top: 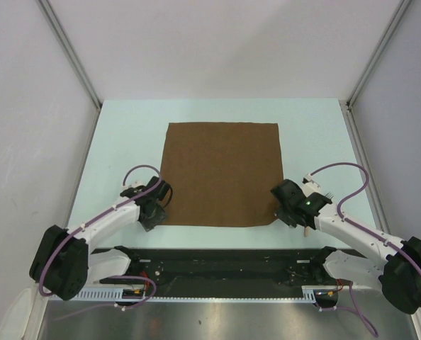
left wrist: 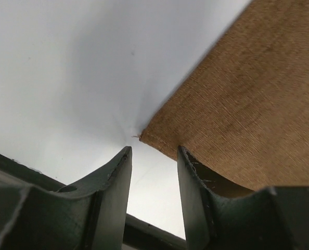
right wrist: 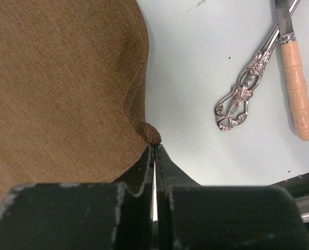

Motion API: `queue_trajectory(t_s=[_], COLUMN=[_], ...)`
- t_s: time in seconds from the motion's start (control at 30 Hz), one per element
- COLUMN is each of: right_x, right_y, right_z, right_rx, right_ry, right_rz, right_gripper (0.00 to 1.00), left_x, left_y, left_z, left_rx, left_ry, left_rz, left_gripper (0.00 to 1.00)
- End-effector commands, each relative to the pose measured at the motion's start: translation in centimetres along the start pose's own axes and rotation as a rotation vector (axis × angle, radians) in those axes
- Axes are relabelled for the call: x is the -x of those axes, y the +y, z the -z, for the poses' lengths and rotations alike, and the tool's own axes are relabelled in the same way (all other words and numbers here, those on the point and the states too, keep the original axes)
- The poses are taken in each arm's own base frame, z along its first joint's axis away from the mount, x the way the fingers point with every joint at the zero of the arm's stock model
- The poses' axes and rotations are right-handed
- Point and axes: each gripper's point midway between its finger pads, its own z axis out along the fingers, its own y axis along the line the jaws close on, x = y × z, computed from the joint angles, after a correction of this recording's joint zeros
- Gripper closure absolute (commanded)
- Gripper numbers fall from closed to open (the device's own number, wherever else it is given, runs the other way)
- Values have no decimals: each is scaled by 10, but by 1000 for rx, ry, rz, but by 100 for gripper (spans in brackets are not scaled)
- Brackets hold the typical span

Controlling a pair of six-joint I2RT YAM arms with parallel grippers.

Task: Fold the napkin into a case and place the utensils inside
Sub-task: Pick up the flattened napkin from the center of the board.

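Note:
The dark-brown napkin (top: 221,173) lies flat and spread out on the table. My left gripper (top: 152,214) is open at the napkin's near-left corner (left wrist: 144,136); its jaws (left wrist: 154,151) straddle the cloth edge, one finger (left wrist: 188,172) over the napkin. My right gripper (top: 285,212) is shut on the napkin's near-right corner, which is puckered at the fingertips (right wrist: 154,147). The utensils lie on the table just right of that corner: an ornate silver handle (right wrist: 243,94) and a pale tan handle (right wrist: 296,88). In the top view they are mostly hidden under my right arm; the tan handle's end (top: 305,230) shows.
A black rail (top: 217,265) runs along the near table edge in front of the arm bases. White walls with metal posts (top: 72,53) enclose the table at the left, right and back.

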Motion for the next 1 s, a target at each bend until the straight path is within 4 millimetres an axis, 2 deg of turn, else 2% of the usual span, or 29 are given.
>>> queue_trajectory(t_s=[0.0,0.17,0.4,0.5,0.53,0.6,0.7,0.73,0.9,0.97], right_x=[10,11,9,7,7,5,2,2,7,12], right_y=[1,-1,-3,-1,-2,0,4,6,20,29], right_z=[4,4,2,1,0,-1,-4,-4,3,11], right_rx=[15,16,18,31,31,50,86,111,230,307], right_ry=[-43,-44,-34,-31,-29,-25,-19,-20,-41,-61], right_rz=[-12,-15,-15,-4,-1,10,36,33,81,111], right_gripper=[100,100,100,100,100,100,100,100,100,100], left_x=[4,9,11,9,9,11,14,15,20,25], left_y=[-2,9,13,17,15,6,-7,-13,-31,-43], left_z=[-8,-11,-18,-24,-27,-27,-25,-22,-7,7], left_rx=[22,66,73,68,46,-15,-93,-121,-222,-315], left_ry=[-4,-39,-55,-47,-49,-55,-59,-57,-61,-84], left_rz=[19,39,47,49,46,41,14,1,-37,-82], left_gripper=[55,54,53,56,64,72,88,100,100,100])
